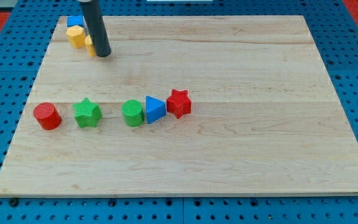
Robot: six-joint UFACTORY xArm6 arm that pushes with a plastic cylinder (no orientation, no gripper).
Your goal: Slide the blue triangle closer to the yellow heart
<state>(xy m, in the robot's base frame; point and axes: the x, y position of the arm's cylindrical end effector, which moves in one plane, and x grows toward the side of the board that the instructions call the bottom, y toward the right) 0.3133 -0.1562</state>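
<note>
Logging positions from the view's left, all taken relative to the blue triangle (155, 109). Red cylinder (47, 116) sits farthest to its left in the same row, then green star (87, 112), then green cylinder (132, 112), which touches the triangle's left side. Red star (179, 103) touches or nearly touches it on the right.

Up and to the left of the triangle, well apart, near the board's (241, 162) top-left corner, lies a cluster: a blue block (74, 21), a yellow block (76, 35) of unclear outline, and a second yellow piece (89, 43) half hidden by the rod. We cannot tell which one is the heart.

Our tip (102, 55) rests just below-right of that cluster, on the heart's side of the triangle. No jaws exist on this rig, only the rod.

Judgement: the triangle must travel up-left, so we need our tip round on its lower-right face, near the red star.
</note>
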